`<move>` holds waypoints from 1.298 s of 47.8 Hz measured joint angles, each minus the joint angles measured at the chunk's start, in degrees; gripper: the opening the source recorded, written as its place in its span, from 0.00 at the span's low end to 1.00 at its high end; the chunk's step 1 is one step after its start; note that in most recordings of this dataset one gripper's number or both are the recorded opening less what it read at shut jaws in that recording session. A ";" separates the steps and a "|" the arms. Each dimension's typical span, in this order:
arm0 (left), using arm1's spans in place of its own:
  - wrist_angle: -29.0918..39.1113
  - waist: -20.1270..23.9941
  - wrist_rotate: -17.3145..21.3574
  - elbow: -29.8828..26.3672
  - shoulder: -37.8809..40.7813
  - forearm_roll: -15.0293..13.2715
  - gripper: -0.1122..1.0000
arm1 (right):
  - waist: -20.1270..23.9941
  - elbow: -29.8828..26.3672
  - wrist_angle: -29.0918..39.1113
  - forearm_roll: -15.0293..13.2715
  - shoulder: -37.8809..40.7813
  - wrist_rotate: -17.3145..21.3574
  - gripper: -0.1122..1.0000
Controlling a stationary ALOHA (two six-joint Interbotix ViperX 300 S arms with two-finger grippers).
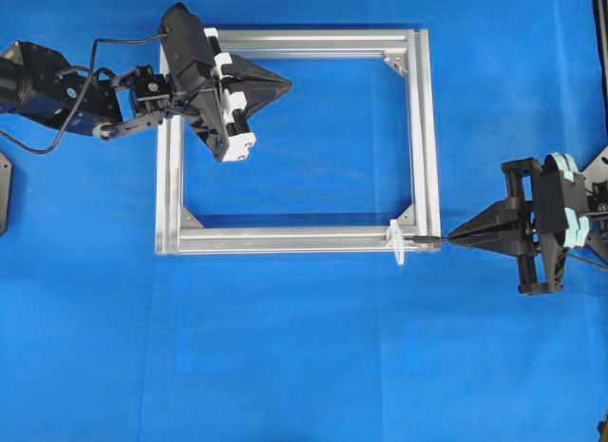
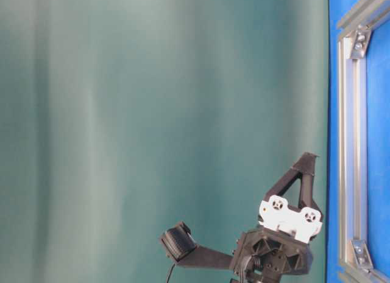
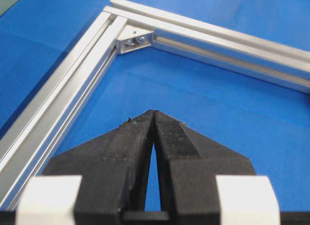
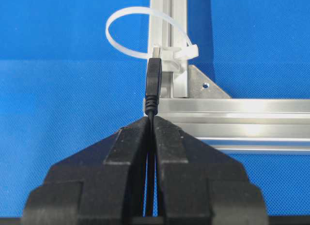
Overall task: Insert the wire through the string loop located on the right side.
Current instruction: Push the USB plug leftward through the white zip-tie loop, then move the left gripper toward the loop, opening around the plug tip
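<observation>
My right gripper [image 4: 153, 119] is shut on the wire [image 4: 153, 84], just behind its slim black plug. The plug points along the silver frame [image 4: 242, 119] at the string loop [image 4: 109, 27], a white tie ring standing up from the frame bar. The plug's metal tip lies at the loop's base; I cannot tell whether it has entered. In the overhead view the right gripper [image 1: 452, 239] holds the wire [image 1: 426, 239] just right of the string loop [image 1: 397, 244], at the frame's lower right corner. My left gripper [image 1: 285, 81] [image 3: 153, 112] is shut and empty over the frame's upper left.
The square aluminium frame [image 1: 426, 128] lies flat on the blue cloth, with small brackets in its corners [image 3: 135, 38]. The table-level view shows the left gripper [image 2: 309, 156] beside the frame bar [image 2: 352, 143], against a green curtain.
</observation>
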 measured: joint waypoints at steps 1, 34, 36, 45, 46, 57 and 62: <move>0.00 0.00 0.00 0.09 0.00 0.00 0.10 | 0.00 0.00 0.00 0.09 0.00 0.00 0.07; 0.00 0.00 0.00 0.00 0.09 0.00 0.10 | 0.00 -2.29 -2.20 0.09 3.60 0.00 0.07; 0.00 0.00 0.00 0.09 0.09 0.09 0.10 | 0.00 -3.08 -2.37 0.09 4.83 0.00 0.07; 0.00 0.00 0.00 0.09 0.09 0.09 0.10 | 0.00 -8.00 -4.04 0.00 10.72 -0.26 0.07; 0.00 0.00 0.00 0.00 0.09 0.09 0.10 | 0.00 -8.53 -4.22 0.09 11.25 -0.26 0.07; 0.00 -0.09 0.00 0.00 0.09 0.09 0.10 | 0.09 -11.95 -5.19 0.00 14.50 -0.62 0.07; 0.00 -0.18 -0.09 0.00 0.09 0.09 0.10 | 0.00 -12.22 -5.27 0.00 14.85 -0.62 0.07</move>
